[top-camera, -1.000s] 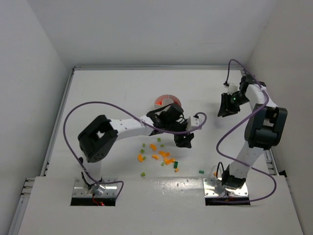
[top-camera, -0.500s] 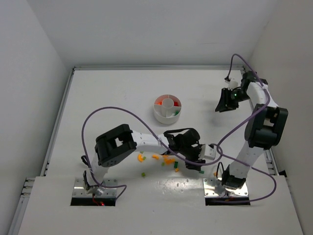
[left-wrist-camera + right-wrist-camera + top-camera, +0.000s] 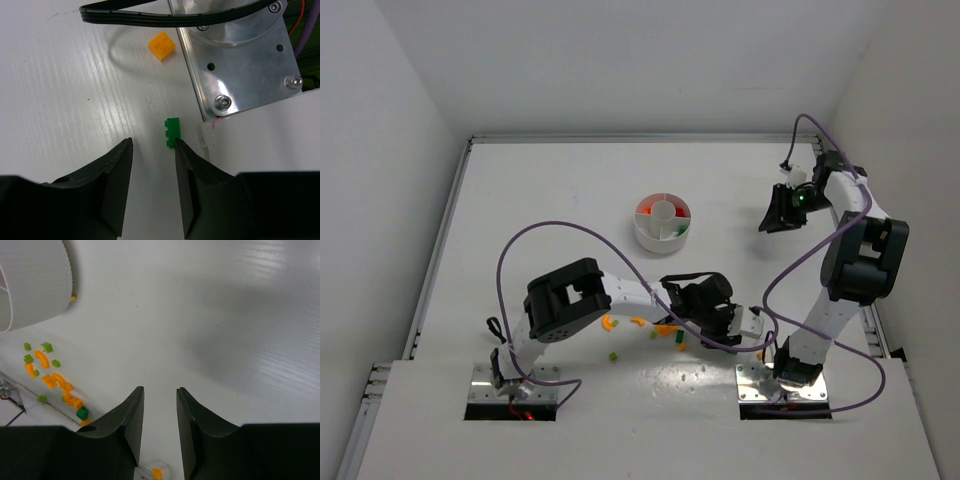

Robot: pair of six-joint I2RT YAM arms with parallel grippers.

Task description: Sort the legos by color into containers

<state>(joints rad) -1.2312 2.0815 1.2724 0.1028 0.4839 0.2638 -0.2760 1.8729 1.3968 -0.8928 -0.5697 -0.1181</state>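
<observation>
**A:** How far along is the sort, approx.?

**B:** Early, I'd judge. The dish (image 3: 655, 243) sits mid-bench, w/ some red in its left wedge and a bit of green in a right-hand one. The centre cup looks bare.

**A:** What's left?

**B:** Most of it. The loose legos (image 3: 638, 321), mainly orange plus a few green, lie scattered on the bench (image 3: 550, 200) near the arm bases, mostly apart from the dish (no yellow that I can make out, but they're tiny).

**A:** Grippers?

**B:** Left gripper (image 3: 152, 150): jaws apart, nothing between them, low over the bench. A green lego (image 3: 172, 132) lies just ahead of one fingertip, off the gap's centre line and just beside the metal base plate (image 3: 240, 65). An orange lego (image 3: 162, 46) lies farther on. Right gripper (image 3: 159, 395): jaws apart, empty, raised at the far right, away from the pile.

**A:** How does the green one look?

**B:** Small, bright, w/ studs along one edge, so prob. lying on its side.
</observation>
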